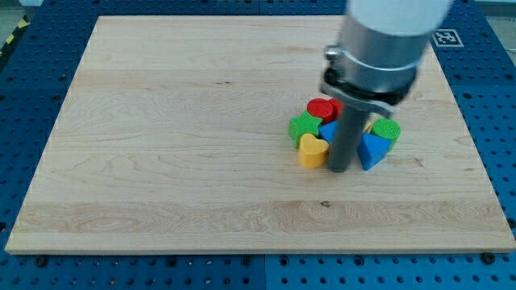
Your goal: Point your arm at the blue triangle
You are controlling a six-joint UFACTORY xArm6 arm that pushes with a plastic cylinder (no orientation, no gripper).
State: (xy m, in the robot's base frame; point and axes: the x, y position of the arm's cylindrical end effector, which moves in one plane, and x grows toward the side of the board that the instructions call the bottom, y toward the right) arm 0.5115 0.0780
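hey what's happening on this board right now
A robot arm ending in a dark rod is working at a tight cluster of small blocks on a wooden board. My tip rests on the board between the yellow heart on the view's left and the blue triangle on its right, close beside the triangle. A red block, a green block, another blue block and a second green block sit just behind.

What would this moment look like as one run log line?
task: point at blue triangle | my tip: just left of it, right of yellow heart | blocks: clustered | status: tip beside target
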